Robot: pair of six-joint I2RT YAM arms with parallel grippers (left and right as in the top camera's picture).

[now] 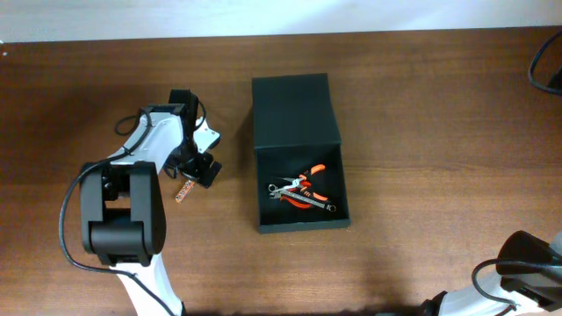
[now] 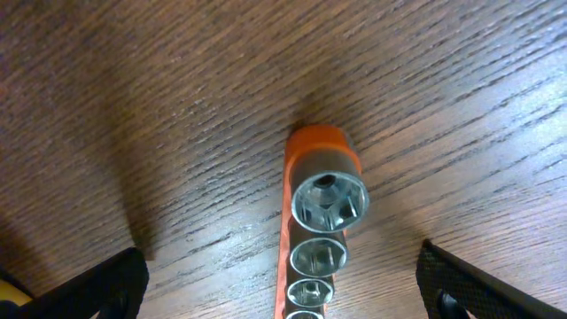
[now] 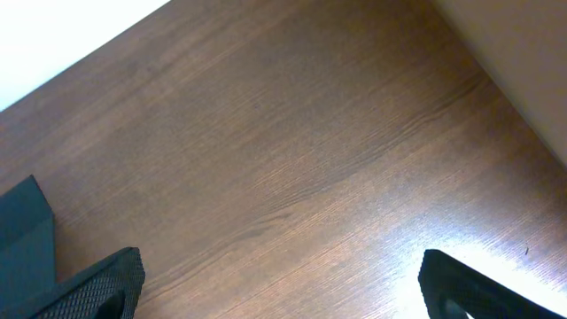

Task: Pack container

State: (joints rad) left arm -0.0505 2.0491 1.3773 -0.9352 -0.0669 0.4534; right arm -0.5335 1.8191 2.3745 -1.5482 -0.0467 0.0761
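Note:
The container (image 1: pixel 299 219) is a dark green-black box at the table's middle, its flap lid (image 1: pixel 294 112) open toward the back. Inside lie orange-handled pliers (image 1: pixel 309 186) and a silver wrench (image 1: pixel 290 187). An orange rail of silver sockets (image 1: pixel 183 190) lies on the table left of the box; in the left wrist view (image 2: pixel 323 221) it runs straight between my fingers. My left gripper (image 1: pixel 198 169) is open just above it, fingers wide on either side (image 2: pixel 283 288). My right gripper (image 3: pixel 283 283) is open and empty over bare wood; a corner of the container (image 3: pixel 22 230) shows at its left.
The right arm's base (image 1: pixel 527 263) sits at the lower right corner. A black cable (image 1: pixel 543 61) hangs at the upper right edge. The table's far edge meets a white wall (image 3: pixel 53 35).

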